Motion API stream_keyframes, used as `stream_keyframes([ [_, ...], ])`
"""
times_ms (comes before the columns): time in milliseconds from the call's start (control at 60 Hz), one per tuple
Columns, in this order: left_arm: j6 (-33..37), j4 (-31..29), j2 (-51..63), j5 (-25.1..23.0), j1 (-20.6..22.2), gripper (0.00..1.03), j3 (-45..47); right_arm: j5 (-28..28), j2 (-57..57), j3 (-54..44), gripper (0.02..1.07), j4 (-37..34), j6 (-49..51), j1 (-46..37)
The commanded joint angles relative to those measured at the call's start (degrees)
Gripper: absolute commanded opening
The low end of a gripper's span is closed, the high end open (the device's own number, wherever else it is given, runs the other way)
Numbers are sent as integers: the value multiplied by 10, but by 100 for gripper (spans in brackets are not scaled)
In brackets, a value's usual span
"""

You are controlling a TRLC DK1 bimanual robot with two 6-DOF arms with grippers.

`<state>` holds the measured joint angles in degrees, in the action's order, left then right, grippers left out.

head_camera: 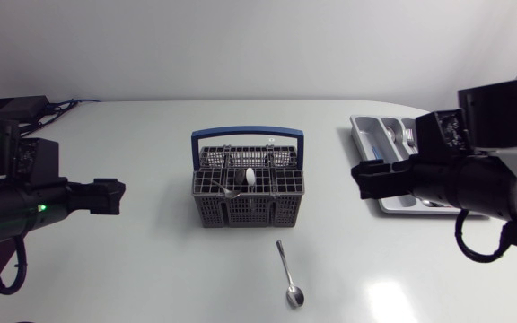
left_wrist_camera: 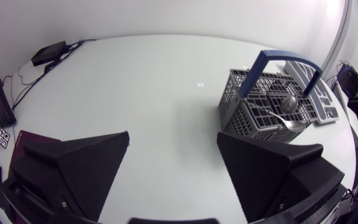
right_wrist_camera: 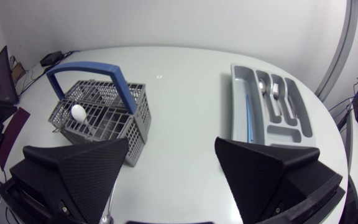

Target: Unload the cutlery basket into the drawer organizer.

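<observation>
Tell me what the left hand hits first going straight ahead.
Probably the basket; the left hand points toward it across bare table, though height and exact line are unclear.

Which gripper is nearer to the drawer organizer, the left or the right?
Right. The right gripper is at the edge of the drawer organizer, on its side facing the cutlery basket. The left gripper is far away, beyond that basket.

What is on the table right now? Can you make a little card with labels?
basket: grey cutlery basket, blue handle, mid-table
inside it: white spoon, metal spoon
on table: loose spoon in front of basket
organizer: drawer organizer beside right arm, holding metal cutlery
left gripper: fingers open, empty
right gripper: fingers open, empty
</observation>
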<state>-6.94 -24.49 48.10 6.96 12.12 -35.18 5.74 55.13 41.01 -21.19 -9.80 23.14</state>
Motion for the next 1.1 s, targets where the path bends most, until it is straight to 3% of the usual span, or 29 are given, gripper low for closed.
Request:
stream_keyframes([
  [0,27,-20,29,2,13,99,-32,-2,32,28,102,-19,-26,24],
  [150,62,-37,68,-32,17,99,-50,-24,108,78,102,-67,-81,73],
  [417,65,-48,99,-34,24,99,-53,-42,238,141,97,-162,-110,139],
  [817,47,-29,142,-34,55,99,-43,-49,356,158,92,-204,-108,188],
  [967,46,-25,143,-34,55,99,-37,-60,390,168,62,-192,-100,200],
  [1083,46,-24,143,-34,55,99,-32,-82,409,167,57,-178,-97,199],
])
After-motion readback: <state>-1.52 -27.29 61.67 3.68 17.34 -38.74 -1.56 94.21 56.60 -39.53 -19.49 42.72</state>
